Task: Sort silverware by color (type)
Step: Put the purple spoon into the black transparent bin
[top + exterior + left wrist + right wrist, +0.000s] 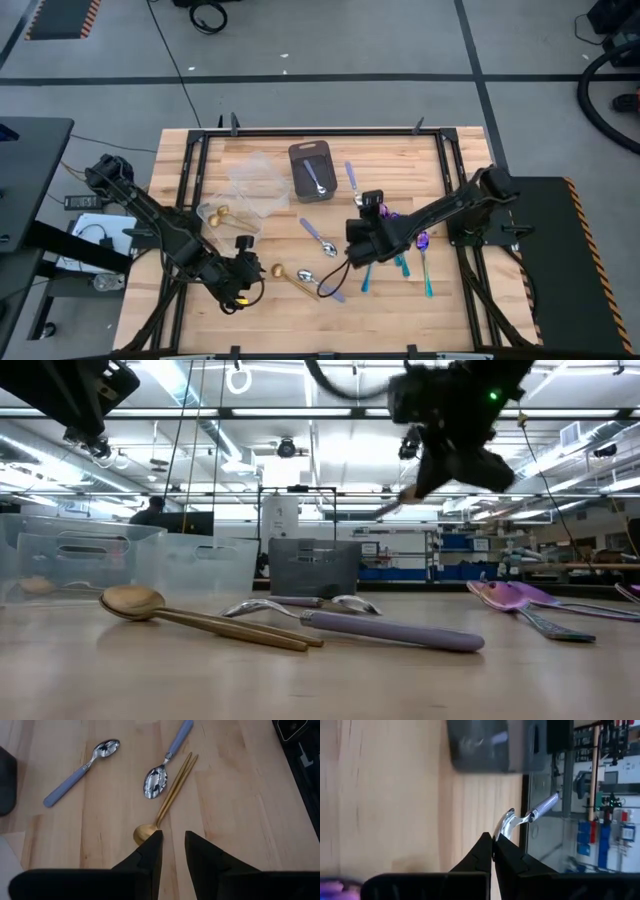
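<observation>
My right gripper (352, 250) (492, 842) hangs above the table's middle, shut on a silver spoon with a lavender handle (540, 809) (392, 507). My left gripper (250, 270) (173, 837) stands open just short of the bowl of a gold spoon (170, 795) (290, 276), which lies flat on the wood. Two more silver spoons with lavender handles (82, 765) (165, 765) lie beside the gold one. Iridescent purple spoons with teal handles (400, 262) (520, 597) lie to the right. A dark grey tray (312, 158) at the far middle holds one silver spoon (316, 181). My right gripper pinches the silver spoon's bowl (504, 829) by its edge between the tips of its two fingers, slanting downward. The rest of the bowl and the lavender handle stick out beyond the fingertips. The spoon is lifted clear of the table.
Clear plastic tubs (250, 180) (80, 555) stand at the far left; one holds two gold spoons (215, 212). Black frame rails (450, 170) edge the tabletop. Bare wood lies along the near edge.
</observation>
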